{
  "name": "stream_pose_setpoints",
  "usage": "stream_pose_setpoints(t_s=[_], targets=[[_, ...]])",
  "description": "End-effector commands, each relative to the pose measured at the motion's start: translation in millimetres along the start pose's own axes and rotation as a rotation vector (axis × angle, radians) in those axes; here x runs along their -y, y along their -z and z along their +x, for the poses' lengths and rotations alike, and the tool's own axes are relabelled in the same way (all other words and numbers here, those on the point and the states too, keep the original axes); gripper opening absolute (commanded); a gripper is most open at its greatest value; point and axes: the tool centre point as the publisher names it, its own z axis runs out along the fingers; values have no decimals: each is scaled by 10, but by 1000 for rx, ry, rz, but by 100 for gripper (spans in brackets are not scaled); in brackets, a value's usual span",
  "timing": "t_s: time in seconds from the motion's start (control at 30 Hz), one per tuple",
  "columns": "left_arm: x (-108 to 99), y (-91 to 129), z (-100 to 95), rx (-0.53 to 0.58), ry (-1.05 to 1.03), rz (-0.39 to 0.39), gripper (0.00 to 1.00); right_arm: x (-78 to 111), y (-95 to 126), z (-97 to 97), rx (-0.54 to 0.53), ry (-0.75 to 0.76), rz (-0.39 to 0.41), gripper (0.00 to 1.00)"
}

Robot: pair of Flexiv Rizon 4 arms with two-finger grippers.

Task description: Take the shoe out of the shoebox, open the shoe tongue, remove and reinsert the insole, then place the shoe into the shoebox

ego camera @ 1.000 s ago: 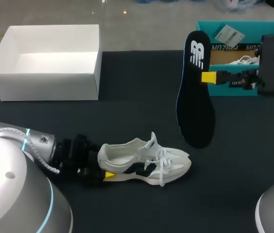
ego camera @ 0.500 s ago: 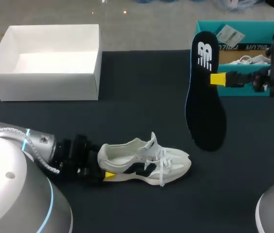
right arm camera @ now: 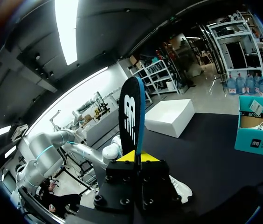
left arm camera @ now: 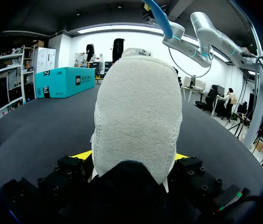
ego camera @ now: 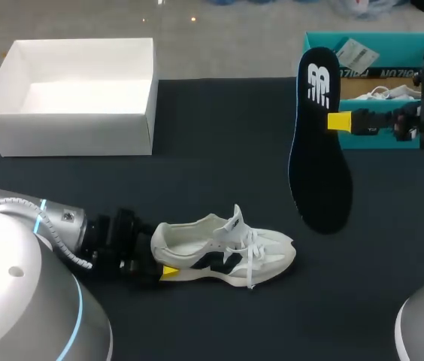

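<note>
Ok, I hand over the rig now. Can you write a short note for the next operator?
Left gripper: shut on the heel of the shoe, which stands on its sole on the table.
Right gripper: shut on the insole, held above the table near the teal box.
White box: open, at the far left.
Done: shoe out, insole removed.
Left: reinsert the insole, then box the shoe.

One overhead, two wrist-mounted
Head view looks down over the whole tabletop (ego camera: 219, 135); left wrist view sits hard against the shoe (left arm camera: 136, 116); right wrist view looks along the insole (right arm camera: 130, 121); all share the shoe.
</note>
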Motion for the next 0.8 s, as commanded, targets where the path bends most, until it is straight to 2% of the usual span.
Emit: stream_pose_setpoints(t_s=[0.03,0.07,0.13,0.2,0.23,0.27,0.33,0.8], targets=[[-12,-14,4,1,1,-4,9,82,63,38,7,-1,-10,0],[-12,-14,4,1,1,-4,19,82,63,38,7,-1,-10,0],[-20,1,-10,-7,1,-2,29,82,63,38,7,-1,-10,0],[-20,19,-27,-10,-3,-66,45,82,63,38,7,-1,-10,0],[-14,33,-33,-13,-2,-75,90,82,63,38,7,-1,-10,0],[-8,48,-32,-21,-11,-97,100,82,63,38,7,-1,-10,0],[3,71,-31,-18,-8,-146,100,82,63,38,7,-1,-10,0],[25,152,-40,-65,7,-360,100,82,63,38,7,-1,-10,0]])
